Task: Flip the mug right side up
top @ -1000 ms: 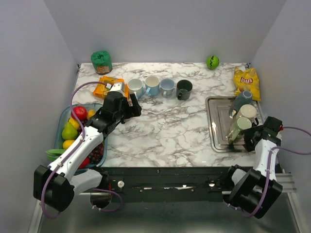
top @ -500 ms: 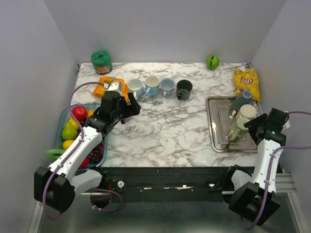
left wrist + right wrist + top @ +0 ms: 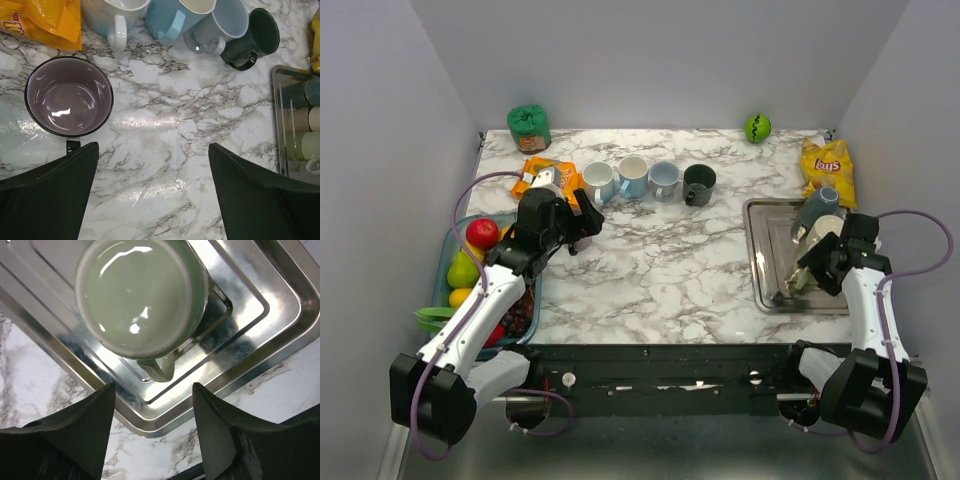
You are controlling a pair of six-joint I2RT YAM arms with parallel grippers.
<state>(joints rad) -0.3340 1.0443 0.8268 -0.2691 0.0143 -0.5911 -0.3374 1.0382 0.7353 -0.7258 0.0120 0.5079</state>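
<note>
Tray (image 3: 765, 255) of bright metal is set at the right edge of the marble tabletop (image 3: 670, 260). In its near part the pale green mug (image 3: 140, 300) is stood upside down, base uppermost, with its handle turned toward the tray's near rim. The right gripper (image 3: 151, 405) is poised above this mug with its jaws parted to a middling width; nothing is gripped and no contact is seen. A blue-grey mug (image 3: 817, 207) is propped farther back in the tray. The left gripper (image 3: 153, 155) is spread fully wide over bare marble toward the far left corner, with nothing held. An upright purple mug (image 3: 69, 96) is seen just beside one of its fingers, and a row of four upright mugs (image 3: 633, 177) beyond.
</note>
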